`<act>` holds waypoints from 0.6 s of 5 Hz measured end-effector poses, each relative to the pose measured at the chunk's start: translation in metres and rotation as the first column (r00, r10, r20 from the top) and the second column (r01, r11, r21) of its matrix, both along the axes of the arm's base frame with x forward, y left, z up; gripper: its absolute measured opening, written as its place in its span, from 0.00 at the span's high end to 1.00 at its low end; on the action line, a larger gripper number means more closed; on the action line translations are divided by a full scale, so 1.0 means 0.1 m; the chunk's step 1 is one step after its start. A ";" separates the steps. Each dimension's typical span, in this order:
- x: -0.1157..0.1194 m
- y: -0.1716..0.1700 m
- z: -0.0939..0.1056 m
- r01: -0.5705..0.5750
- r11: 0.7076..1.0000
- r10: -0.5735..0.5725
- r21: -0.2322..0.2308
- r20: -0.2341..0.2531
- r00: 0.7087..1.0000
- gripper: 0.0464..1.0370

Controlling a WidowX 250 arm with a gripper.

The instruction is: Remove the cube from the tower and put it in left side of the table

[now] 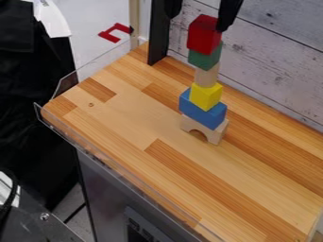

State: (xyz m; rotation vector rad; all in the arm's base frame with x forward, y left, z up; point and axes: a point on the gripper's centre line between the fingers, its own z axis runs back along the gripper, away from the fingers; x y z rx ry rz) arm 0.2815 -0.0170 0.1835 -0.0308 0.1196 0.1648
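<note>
Wooden tabletop (126, 118) is supporting a block tower (206, 97), topped by a red cube (203, 38). Black gripper (197, 23) is hanging near the cube, fingers close around its top.

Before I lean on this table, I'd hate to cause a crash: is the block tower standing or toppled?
Standing: the tower rises block on block, from the arched block up to the red block.

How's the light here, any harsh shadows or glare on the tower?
Camera view: soft light on the table, no harsh shadow or strong glare on the tower; shade inside the arch; the black cloth looks very dark.
</note>
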 end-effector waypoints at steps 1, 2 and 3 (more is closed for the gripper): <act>0.01 -0.08 0.00 0.028 1.000 -0.029 -0.013 -0.006 1.000 0.04; 0.03 -0.10 -0.11 0.031 0.999 -0.031 -0.015 -0.045 0.999 0.04; 0.05 -0.09 -0.19 0.022 0.999 -0.024 -0.027 -0.072 0.997 0.04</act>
